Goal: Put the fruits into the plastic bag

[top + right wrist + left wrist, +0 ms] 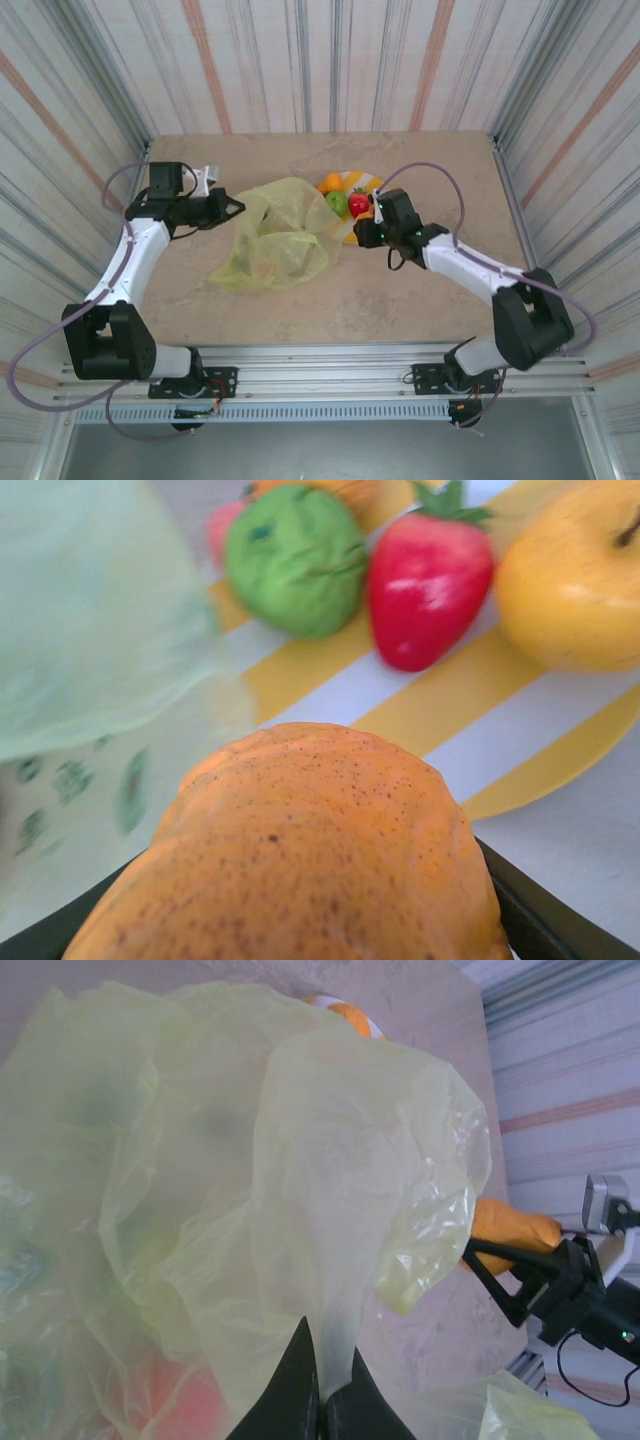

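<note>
Right gripper (362, 226) clamps an orange fruit (310, 850) beside the plastic bag (275, 240), which my left gripper (322, 1400) pinches up; next I'd swing it over the opening.

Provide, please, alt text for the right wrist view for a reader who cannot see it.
An orange fruit, clamped in the right gripper, sits large in the foreground. Behind it, a yellow-and-white striped plate holds a green fruit, a red strawberry and a yellow apple; the translucent plastic bag blurs at left.
</note>
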### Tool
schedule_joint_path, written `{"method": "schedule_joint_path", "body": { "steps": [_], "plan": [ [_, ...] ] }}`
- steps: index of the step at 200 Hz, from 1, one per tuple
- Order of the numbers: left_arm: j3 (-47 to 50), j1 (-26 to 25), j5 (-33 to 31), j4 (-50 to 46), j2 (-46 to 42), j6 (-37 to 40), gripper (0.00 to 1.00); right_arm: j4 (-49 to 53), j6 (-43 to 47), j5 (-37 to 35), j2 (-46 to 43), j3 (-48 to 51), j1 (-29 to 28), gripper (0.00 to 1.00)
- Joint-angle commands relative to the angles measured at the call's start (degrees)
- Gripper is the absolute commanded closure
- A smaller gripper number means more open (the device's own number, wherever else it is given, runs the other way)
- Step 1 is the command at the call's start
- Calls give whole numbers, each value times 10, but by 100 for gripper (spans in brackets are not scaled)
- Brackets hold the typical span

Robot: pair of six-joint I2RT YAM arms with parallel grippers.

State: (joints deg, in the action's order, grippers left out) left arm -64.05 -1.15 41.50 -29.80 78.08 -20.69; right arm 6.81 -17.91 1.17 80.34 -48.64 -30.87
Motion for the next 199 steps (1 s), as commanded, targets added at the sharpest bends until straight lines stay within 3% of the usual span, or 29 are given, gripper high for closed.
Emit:
{"method": "schedule_joint_path", "body": {
  "steps": [1,112,199],
  "plan": [
    [-6,-9,14,2,6,-4,98,-60,4,80,-24,36,-33,45],
    [-3,-39,39,16,-8,-2,98,-176,17,141,191,-90,-151,47],
    [2,-40,65,33,-17,-14,98,-212,-40,95,331,-210,-195,46]
  ]
}}
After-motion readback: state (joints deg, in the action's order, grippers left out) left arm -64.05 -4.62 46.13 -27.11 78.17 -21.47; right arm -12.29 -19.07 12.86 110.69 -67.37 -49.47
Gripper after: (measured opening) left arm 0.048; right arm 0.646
